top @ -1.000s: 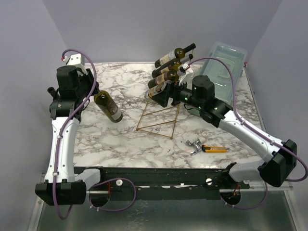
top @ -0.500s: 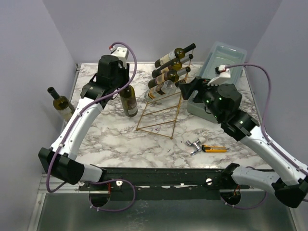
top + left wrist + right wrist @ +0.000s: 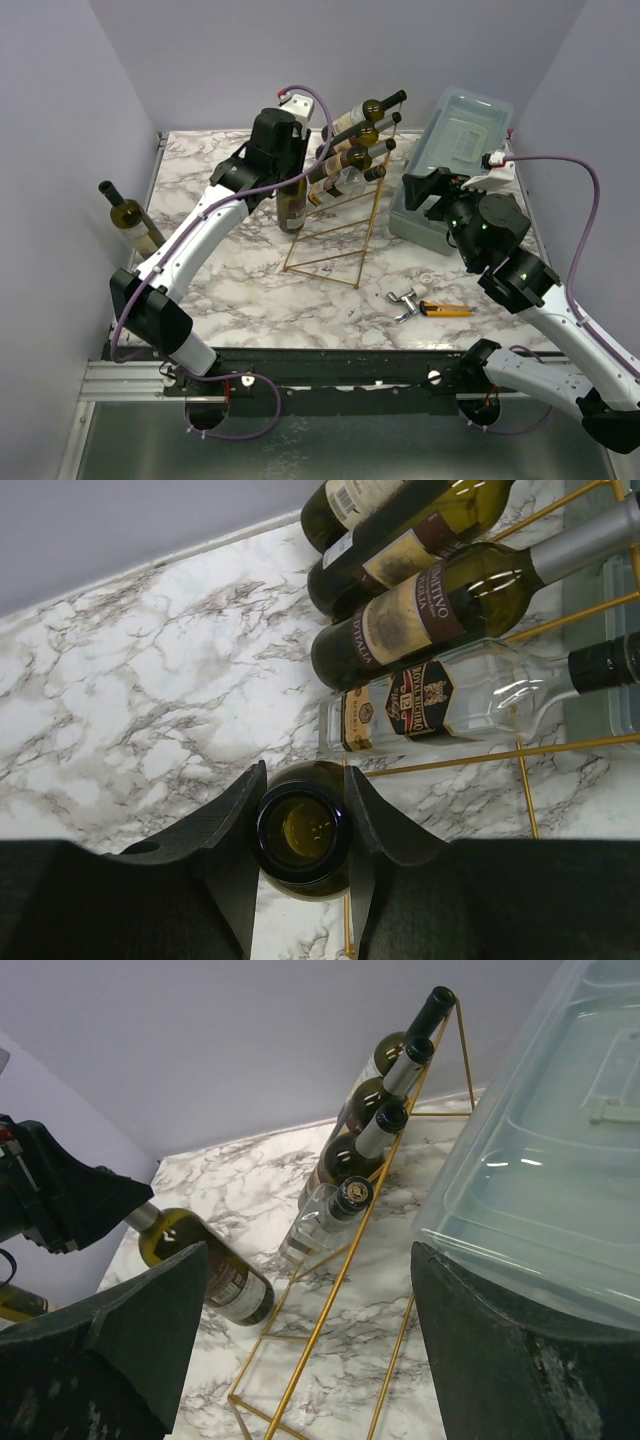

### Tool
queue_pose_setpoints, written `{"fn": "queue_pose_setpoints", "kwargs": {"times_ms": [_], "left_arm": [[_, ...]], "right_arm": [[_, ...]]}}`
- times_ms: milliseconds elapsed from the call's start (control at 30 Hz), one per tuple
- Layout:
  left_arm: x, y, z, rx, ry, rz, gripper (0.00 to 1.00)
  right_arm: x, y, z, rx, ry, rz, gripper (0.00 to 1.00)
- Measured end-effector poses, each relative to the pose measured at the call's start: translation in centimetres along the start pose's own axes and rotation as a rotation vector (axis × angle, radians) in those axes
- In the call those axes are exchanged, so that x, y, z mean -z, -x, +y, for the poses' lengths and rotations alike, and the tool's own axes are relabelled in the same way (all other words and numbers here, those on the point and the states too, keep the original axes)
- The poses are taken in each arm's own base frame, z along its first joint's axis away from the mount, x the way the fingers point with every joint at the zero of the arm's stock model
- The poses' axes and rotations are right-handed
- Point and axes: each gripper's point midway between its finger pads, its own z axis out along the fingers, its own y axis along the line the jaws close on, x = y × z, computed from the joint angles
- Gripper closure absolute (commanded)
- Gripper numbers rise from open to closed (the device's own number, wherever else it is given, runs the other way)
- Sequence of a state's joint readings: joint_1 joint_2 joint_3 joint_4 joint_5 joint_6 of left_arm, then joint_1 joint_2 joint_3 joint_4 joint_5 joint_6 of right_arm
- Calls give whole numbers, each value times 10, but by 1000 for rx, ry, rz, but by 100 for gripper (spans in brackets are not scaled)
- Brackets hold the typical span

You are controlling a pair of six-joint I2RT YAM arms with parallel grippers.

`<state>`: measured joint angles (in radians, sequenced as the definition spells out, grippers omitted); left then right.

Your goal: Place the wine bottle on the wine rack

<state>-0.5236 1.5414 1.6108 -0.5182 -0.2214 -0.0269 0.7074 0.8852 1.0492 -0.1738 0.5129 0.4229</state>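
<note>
Left jaws' wine bottle [image 3: 292, 205] now beside wine rack [image 3: 366, 245], right arm [image 3: 505, 255] retreated

My left arm reaches across the marble worktop [image 3: 220, 285], and my left pincer [image 3: 289, 178] grips the wine bottle [image 3: 292, 212] by its top. It hangs upright, just beside the left side of the gold wine rack [image 3: 366, 247]. Four bottles [image 3: 350, 122] lie slanted on the rack's upper rungs. My right pincer [image 3: 416, 188] hovers next to the pale plastic box [image 3: 470, 120]. Another bottle [image 3: 130, 212] stands at the worktop's left edge. A small metal tool [image 3: 403, 303] and an orange-handled tool [image 3: 445, 309] lie near the front edge
</note>
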Motion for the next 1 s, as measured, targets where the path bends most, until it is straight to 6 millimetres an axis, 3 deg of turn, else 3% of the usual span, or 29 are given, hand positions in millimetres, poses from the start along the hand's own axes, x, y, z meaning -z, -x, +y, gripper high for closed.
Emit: {"fn": "queue_pose_setpoints", "kwargs": {"times_ms": [400,633,1000], "left_arm": [[-26,-10,-50,-133,-24,26,100],[-29,-16,-82,-266,-21,21,100],[-27,-26,-113,-383,-58,21,100]], "right_arm": [[2,-4,-8,25,-22,-2,16],[8,-1,-14,30,-29,-17,16],[15,-2,-22,40,-40,-38,16]]}}
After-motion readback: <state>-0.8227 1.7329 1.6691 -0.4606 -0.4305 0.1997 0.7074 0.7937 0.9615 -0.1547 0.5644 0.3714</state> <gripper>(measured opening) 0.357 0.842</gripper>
